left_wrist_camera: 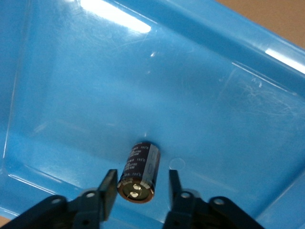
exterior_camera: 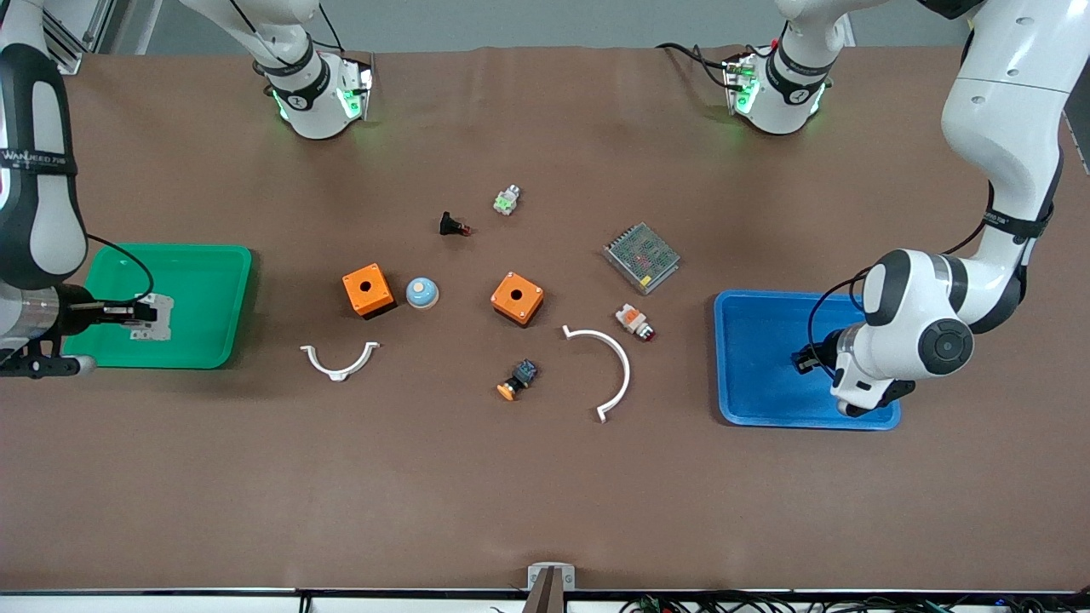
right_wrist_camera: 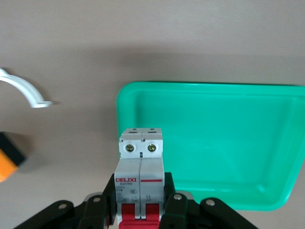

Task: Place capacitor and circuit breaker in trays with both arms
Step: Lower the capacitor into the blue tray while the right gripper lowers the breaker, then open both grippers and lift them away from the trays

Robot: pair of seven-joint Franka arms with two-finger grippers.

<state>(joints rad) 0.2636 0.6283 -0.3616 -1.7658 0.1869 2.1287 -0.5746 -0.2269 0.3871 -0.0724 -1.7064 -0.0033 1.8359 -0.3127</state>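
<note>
The capacitor (left_wrist_camera: pixel 140 169), a small black cylinder with two silver terminals on its end face, lies on the floor of the blue tray (left_wrist_camera: pixel 200 95). My left gripper (left_wrist_camera: pixel 142 179) is open around it, with a gap at one finger. In the front view this gripper (exterior_camera: pixel 802 359) is low inside the blue tray (exterior_camera: pixel 758 375), and the capacitor is hidden there. My right gripper (right_wrist_camera: pixel 140 181) is shut on the white-grey circuit breaker (right_wrist_camera: pixel 141 157) with red levers. In the front view it (exterior_camera: pixel 140 313) holds the breaker (exterior_camera: pixel 157 317) over the green tray (exterior_camera: pixel 204 289).
Between the trays lie two orange boxes (exterior_camera: pixel 368 289) (exterior_camera: pixel 517 298), a blue dome (exterior_camera: pixel 421 293), a black push-button (exterior_camera: pixel 453 226), a green-white part (exterior_camera: pixel 507 200), a mesh power supply (exterior_camera: pixel 641 257), a white-orange button (exterior_camera: pixel 634 321), an orange-capped button (exterior_camera: pixel 518 379) and two white clamps (exterior_camera: pixel 339 362) (exterior_camera: pixel 609 366).
</note>
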